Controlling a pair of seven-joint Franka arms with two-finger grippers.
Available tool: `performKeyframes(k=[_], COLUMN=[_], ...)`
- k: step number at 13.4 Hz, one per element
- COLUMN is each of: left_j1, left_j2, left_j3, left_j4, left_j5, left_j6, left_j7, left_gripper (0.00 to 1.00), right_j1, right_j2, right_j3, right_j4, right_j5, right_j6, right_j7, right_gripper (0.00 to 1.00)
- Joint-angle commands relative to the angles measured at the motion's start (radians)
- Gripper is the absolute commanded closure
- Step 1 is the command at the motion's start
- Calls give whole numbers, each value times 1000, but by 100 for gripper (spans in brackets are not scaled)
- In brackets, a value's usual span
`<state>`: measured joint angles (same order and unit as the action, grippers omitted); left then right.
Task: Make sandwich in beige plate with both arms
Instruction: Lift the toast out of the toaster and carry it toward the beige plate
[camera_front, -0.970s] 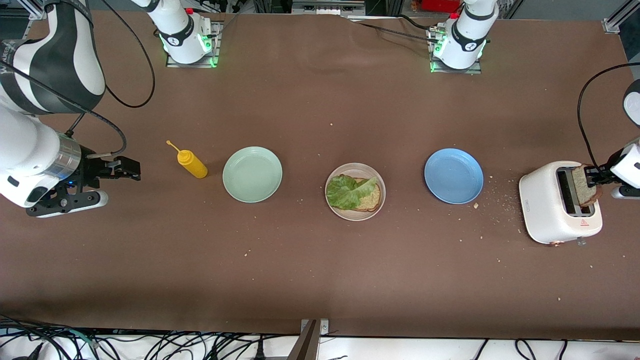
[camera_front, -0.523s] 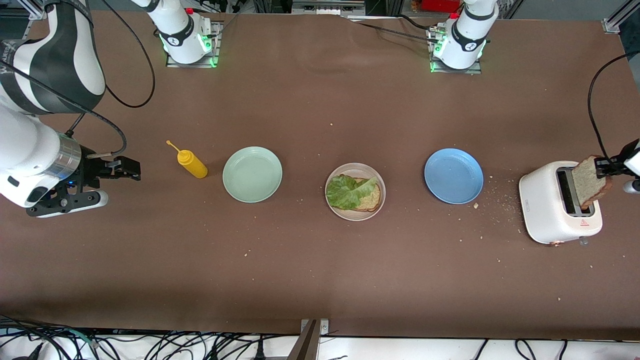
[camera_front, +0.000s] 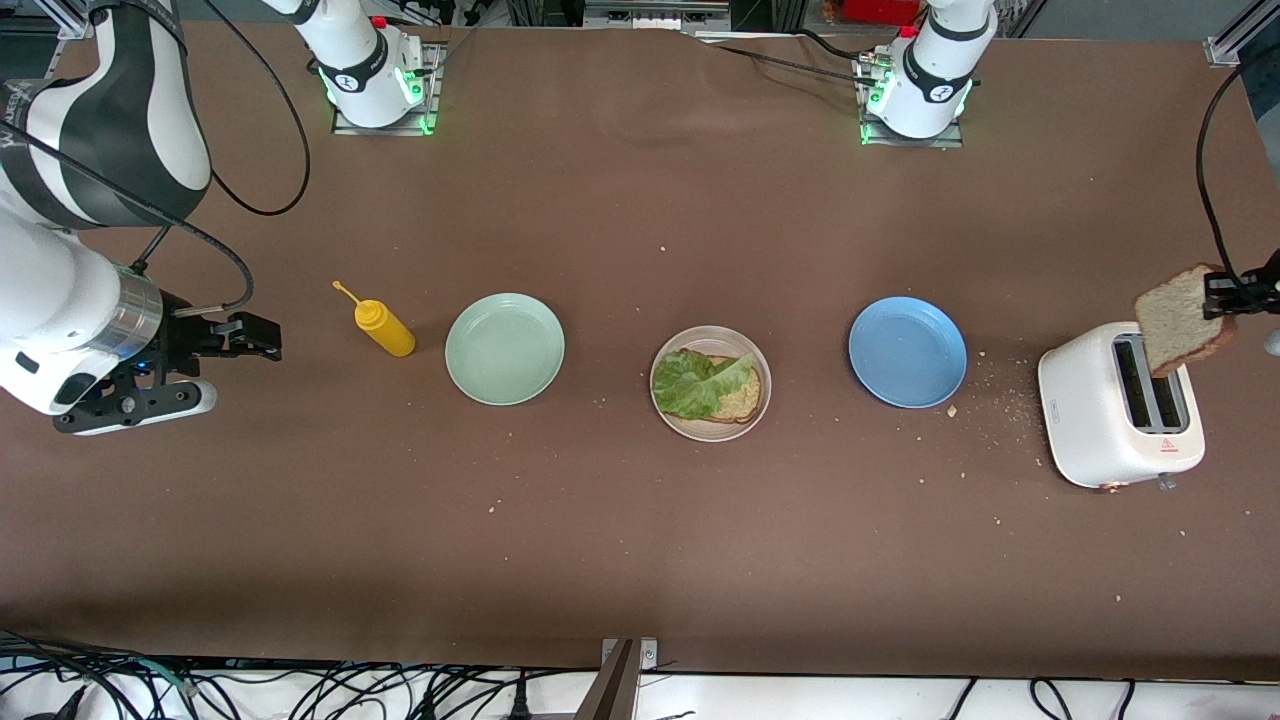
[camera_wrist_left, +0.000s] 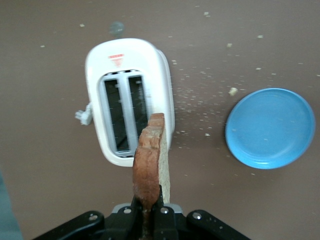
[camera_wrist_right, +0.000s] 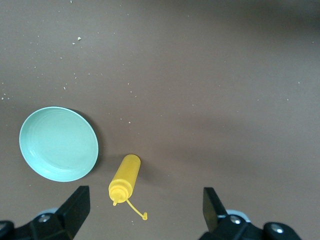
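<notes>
Left gripper (camera_front: 1228, 297) is up over the toaster (camera_front: 1120, 405) at the left arm's end of the table, clamped on a bread slice (camera_front: 1183, 318) that hangs edge-down above the toaster's slots. Toward the right arm's end from that gripper stands the blue plate (camera_front: 907, 351), with crumbs (camera_front: 1000, 405) scattered between plate and toaster. Next along the same row is the beige plate (camera_front: 710, 384), holding a bread slice (camera_front: 742, 398) with a lettuce leaf (camera_front: 695, 382) lying on it. Then the mint plate (camera_front: 504, 348), then the mustard bottle (camera_front: 380, 323) lying on its side just beside it. Right gripper (camera_front: 240, 342), fingers spread, waits past the bottle at the right arm's end.
</notes>
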<state>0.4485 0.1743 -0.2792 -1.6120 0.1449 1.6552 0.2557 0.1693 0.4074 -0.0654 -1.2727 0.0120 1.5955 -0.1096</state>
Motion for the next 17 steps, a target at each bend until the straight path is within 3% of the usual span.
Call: performKeyframes(k=[1, 7, 10, 14, 17], left_j1=[4, -40, -94, -134, -197], left_j2=[5, 63, 174, 356, 473], left_j3=[-55, -208, -215, -216, -216], left_j4=[26, 20, 24, 23, 23], left_j5=[-95, -352, -520, -726, -901], left_j6=[-72, -80, -45, 102, 262], left_j7=[-1, -67, -125, -105, 37], left_gripper=[100, 100, 100, 100, 100], right_j1=[-10, -10, -10, -8, -10], right_j2=[-22, -24, -22, -22, -22], right_j3=[15, 15, 15, 15, 15], right_j4=[-16, -16, -16, -16, -16], right_j5=[-14, -14, -24, -21, -21], right_j6=[-26, -29, -29, -28, -26], right_j7=[-10, -12, -12, -9, -9], right_gripper=[1, 1, 0, 0, 0])
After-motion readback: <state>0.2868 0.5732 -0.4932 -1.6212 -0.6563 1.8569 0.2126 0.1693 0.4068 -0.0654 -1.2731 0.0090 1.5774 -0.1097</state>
